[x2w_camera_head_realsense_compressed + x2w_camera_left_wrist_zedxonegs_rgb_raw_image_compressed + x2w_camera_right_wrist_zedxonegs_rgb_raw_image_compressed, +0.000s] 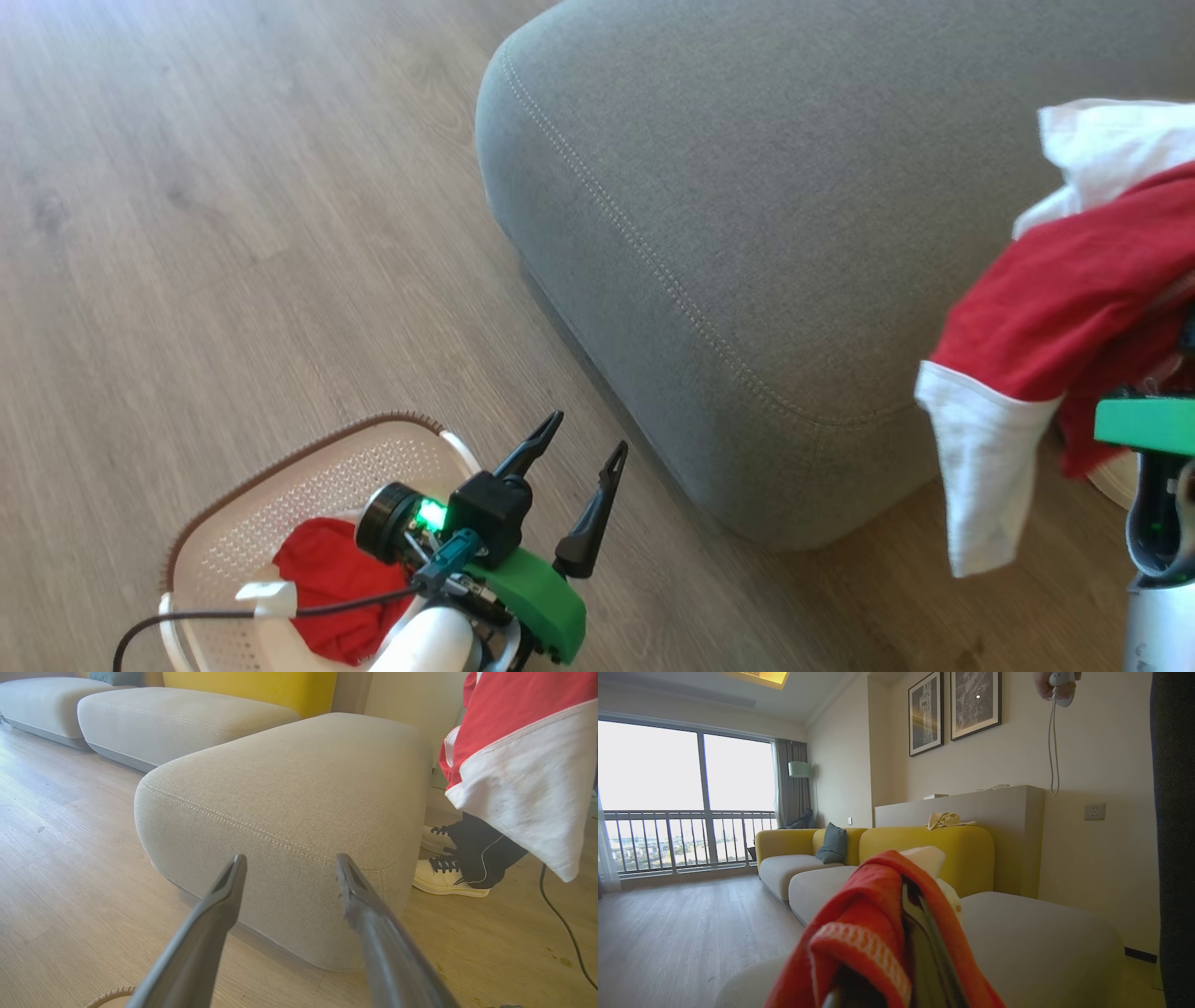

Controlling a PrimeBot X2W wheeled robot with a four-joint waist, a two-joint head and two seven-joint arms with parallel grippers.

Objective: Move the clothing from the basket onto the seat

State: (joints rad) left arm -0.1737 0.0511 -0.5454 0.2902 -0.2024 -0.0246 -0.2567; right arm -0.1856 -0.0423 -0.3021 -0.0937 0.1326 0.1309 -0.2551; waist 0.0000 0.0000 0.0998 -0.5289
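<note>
The right gripper (909, 896) was closed on a bright red soft fabric garment (1055, 299) with loose white panels, and a ribbed red-and-white band (859, 947) draped over its fingers. The garment hung in the air at the right end of the large grey upholstered seat (747, 215). A second crumpled red piece (327, 574) lay in the cream-white perforated plastic basket (308, 495) on the wood-plank floor (233, 233). The left gripper (588, 431) hovered beside the basket, fingers spread wide and empty.
</note>
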